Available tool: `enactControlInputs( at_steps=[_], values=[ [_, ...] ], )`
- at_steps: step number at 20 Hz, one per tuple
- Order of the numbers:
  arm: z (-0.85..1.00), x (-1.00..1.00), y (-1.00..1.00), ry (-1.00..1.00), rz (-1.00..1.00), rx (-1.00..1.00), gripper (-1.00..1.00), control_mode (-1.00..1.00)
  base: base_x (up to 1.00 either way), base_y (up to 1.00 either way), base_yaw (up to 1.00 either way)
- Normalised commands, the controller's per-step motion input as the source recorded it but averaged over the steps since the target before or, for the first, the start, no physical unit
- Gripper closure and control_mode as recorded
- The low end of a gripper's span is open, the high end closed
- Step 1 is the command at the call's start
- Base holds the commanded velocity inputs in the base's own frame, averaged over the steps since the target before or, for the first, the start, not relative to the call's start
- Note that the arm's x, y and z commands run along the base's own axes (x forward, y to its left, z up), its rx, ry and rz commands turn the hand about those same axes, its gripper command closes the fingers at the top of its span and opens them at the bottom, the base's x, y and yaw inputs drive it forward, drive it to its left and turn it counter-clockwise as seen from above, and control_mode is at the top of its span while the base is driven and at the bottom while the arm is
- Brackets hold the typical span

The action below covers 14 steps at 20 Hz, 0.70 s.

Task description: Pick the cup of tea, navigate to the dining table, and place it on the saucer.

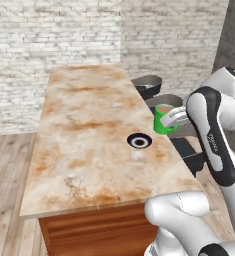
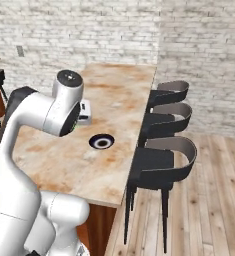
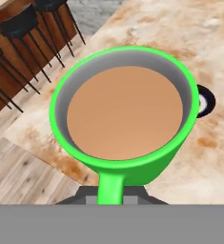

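My gripper (image 1: 175,118) is shut on the cup of tea (image 1: 163,121), a small green mug held upright in the air over the dining table (image 1: 89,130). In the hand view the cup (image 3: 125,112) is seen from above, full of brown tea, its handle pointing toward the hand. The saucer (image 1: 139,141), a black disc with a white ring, lies on the table a little left of the cup and lower down. In the hand view the saucer (image 3: 205,101) peeks out behind the cup's right rim. The right base view shows the saucer (image 2: 102,142) beside my arm.
Three dark chairs (image 2: 164,150) stand along the table's right side, to the right of the cup (image 1: 154,87). Dark bar stools (image 3: 23,28) stand by a wooden counter on the far side. Brick walls close the room behind the table. Wood floor surrounds it.
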Motion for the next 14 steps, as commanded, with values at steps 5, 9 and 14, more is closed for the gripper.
enactControlInputs(
  at_steps=[5, 9, 14],
  values=[
    [-0.22, 0.54, -0.23, 0.00, 0.50, 0.00, 1.00, -1.00, 0.00, 0.00, 0.00],
    [-0.24, 0.30, -0.47, 0.00, 0.40, 0.00, 1.00, -1.00, 0.00, 0.00, 0.00],
    [-0.34, 0.34, -0.42, 0.05, 0.32, 0.00, 1.00, -1.00, 0.00, 0.00, 0.00]
  ],
)
